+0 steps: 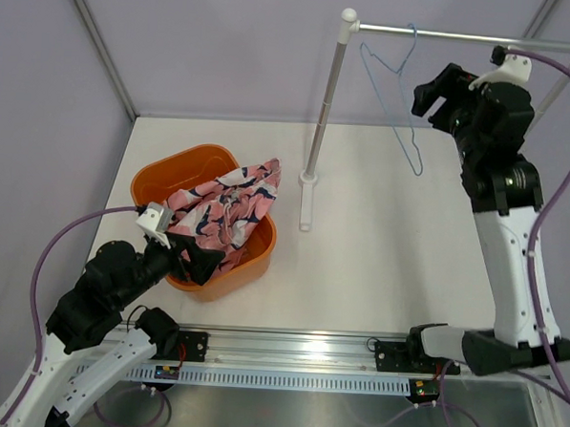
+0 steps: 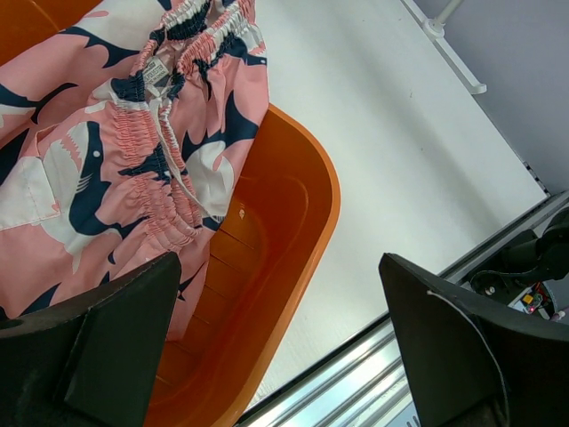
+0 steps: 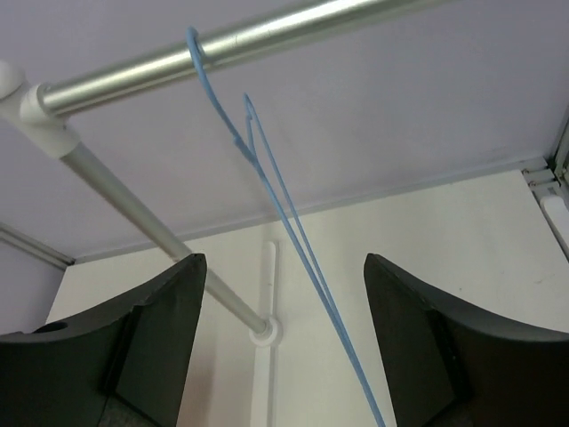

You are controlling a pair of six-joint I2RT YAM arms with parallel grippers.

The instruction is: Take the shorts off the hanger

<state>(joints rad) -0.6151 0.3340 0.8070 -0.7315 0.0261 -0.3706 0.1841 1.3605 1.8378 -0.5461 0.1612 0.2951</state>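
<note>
Pink shorts [image 1: 228, 206] with a navy and white print lie bunched in the orange basket [image 1: 173, 165] on the left side of the white worktop [image 1: 378, 266]. Part of the cloth spills over the basket's far right rim. The left tool [image 1: 198, 260] hangs over the basket's near rim with its fingers spread wide and nothing between them.

In the left wrist view, the shorts [image 2: 107, 160] fill the upper left, with the gathered waistband and a white drawstring showing. The cloth reaches down to the left finger [image 2: 116, 347] of the tool [image 2: 277, 267]; whether the two touch cannot be told. Orange basket wall [image 2: 293, 231] and bare worktop show between the two fingers, and the right finger is well apart from the cloth.

Far to the right, the light-blue hanger [image 1: 399, 71] hooks over the silver rail [image 1: 447, 34] and carries nothing, well apart from the shorts. The right tool [image 1: 427, 97] is raised just right of the hanger and a little below the rail.

In the right wrist view, the right tool [image 3: 284, 267] has its fingers spread. The hanger's [image 3: 298, 233] wire runs down through the gap between them, clear of both, and its hook sits over the rail [image 3: 222, 49] above.
</note>
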